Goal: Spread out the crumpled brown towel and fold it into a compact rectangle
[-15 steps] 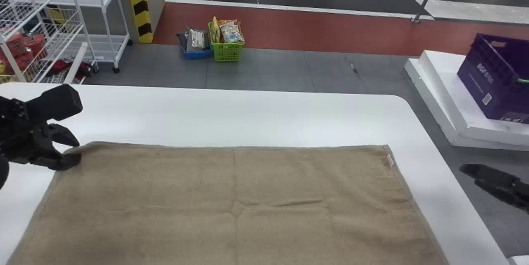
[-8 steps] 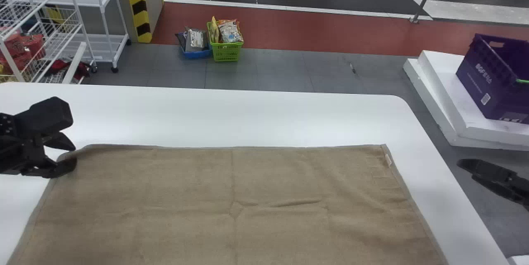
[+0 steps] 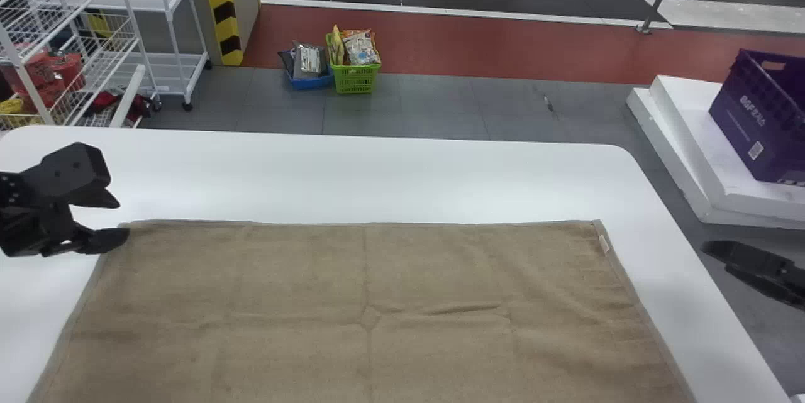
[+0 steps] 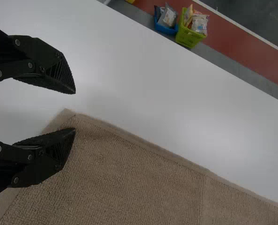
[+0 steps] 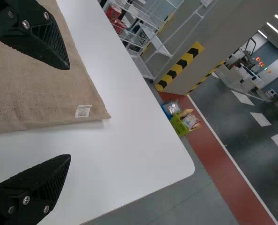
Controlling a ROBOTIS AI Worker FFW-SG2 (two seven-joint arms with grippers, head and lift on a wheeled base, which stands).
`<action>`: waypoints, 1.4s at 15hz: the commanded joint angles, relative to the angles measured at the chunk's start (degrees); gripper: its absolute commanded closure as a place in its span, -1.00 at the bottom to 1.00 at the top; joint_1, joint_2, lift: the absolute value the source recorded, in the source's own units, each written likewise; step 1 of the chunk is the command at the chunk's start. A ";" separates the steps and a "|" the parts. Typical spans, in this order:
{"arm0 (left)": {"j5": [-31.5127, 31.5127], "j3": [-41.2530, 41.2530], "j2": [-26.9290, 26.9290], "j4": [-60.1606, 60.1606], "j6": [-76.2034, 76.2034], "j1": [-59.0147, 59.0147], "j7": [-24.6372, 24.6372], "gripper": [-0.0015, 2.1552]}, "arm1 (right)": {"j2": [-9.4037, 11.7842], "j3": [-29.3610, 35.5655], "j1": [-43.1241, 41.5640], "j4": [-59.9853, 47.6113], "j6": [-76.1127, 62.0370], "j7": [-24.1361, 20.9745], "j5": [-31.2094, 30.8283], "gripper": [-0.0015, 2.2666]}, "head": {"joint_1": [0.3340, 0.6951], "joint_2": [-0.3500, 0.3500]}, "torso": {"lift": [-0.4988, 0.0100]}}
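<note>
"Brown towel (image 3: 283,277), nearly flat. Where is it lying?"

"It's lying across the white desk (image 3: 377,176), its far edge running side to side and its near part passing out of the head view's bottom. Creases are crossing near the middle, and a small ridge is rising just right of them."

"And the left gripper (image 3: 122,219)?"

"It's hovering at the towel's far left corner. The wrist view is showing its two fingers standing apart — one is reaching over the cloth beside the corner, the other is pointing over bare desk. I can't tell whether the lower one is touching."

"What's the right gripper (image 3: 714,258) doing?"

"It's hanging out past the desk's right side, in front of the grey floor (image 3: 427,107). Its fingers (image 5: 47,44) are standing wide apart too, with nothing pinched between them. A white label (image 3: 604,243) is showing by the towel's far right corner."

"Anything behind?"

"A green basket (image 3: 355,79) of packets (image 3: 361,49) is standing beside a blue basket (image 3: 311,83) on the floor. A purple crate (image 3: 755,126) is sitting on white blocks (image 3: 685,139) to the right — and a wire rack (image 3: 179,44) is standing at the left."
</note>
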State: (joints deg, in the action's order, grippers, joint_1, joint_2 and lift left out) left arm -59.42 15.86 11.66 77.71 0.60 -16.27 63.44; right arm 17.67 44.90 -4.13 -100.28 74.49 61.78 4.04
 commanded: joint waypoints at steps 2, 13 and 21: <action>-1.84 -1.44 0.20 -1.69 -0.21 -1.13 0.90 -0.36 | 0.00 0.54 0.26 0.09 0.00 0.01 0.35 -0.85 | 1.00 -0.36 | 0.46; -4.83 -1.79 0.47 -4.24 -1.27 -1.83 0.46 -0.02 | 0.17 0.98 0.52 0.53 -0.17 0.27 0.71 -0.85 | 1.00 -0.35 | 0.46; 0.35 1.02 0.12 8.95 -0.74 8.63 1.16 -0.01 | -0.18 0.27 0.61 0.44 -1.58 -0.26 0.97 -0.85 | 1.00 -0.37 | 0.46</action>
State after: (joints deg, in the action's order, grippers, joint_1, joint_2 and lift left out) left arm -60.01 16.38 11.77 84.56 -0.20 -9.46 64.32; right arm 17.61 45.79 -3.44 -99.77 73.66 61.84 4.97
